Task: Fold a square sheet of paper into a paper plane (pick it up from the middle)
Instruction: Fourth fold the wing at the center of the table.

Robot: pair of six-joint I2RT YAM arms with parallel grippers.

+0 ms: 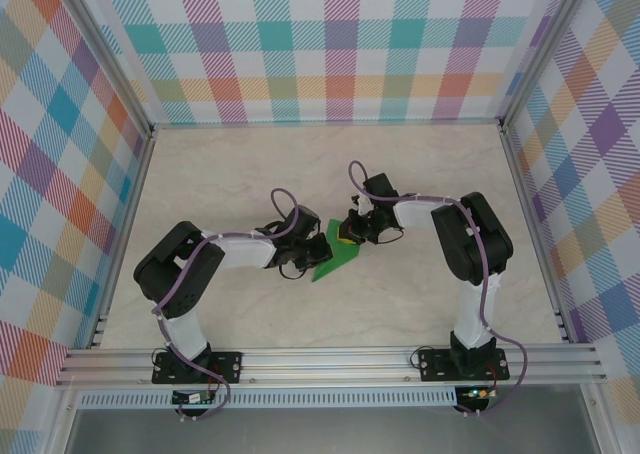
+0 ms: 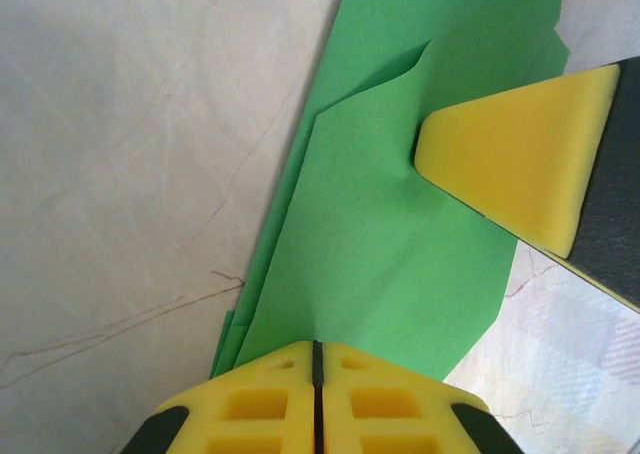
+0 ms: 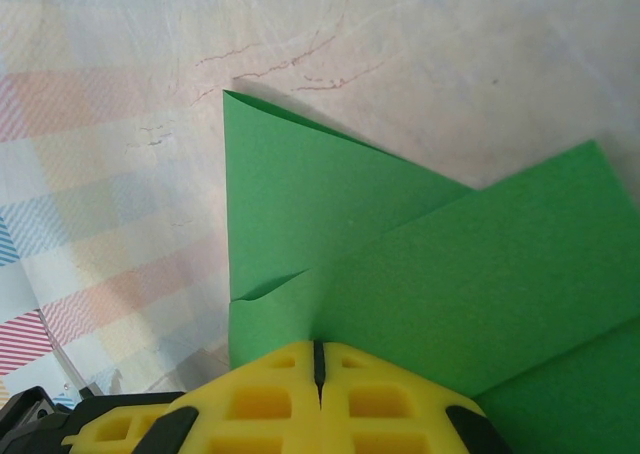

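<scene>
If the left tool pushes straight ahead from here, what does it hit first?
The left tool is shut on top of the green paper, so more paper lies ahead; just right of that line sits the right tool, probably the first solid contact, depth unclear.

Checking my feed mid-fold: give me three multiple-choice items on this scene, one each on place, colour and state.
1. Where is the green paper? A) against the far wall B) mid-table C) on the front rail
2. What colour are the finger pads? A) red B) blue C) yellow
3. The left gripper is: A) shut on top of the paper B) wide open C) half open
Answers: 1 B, the top view shows it mid-table; 2 C, both wrist views show yellow; 3 A, its fingers meet on top of the paper.
</scene>
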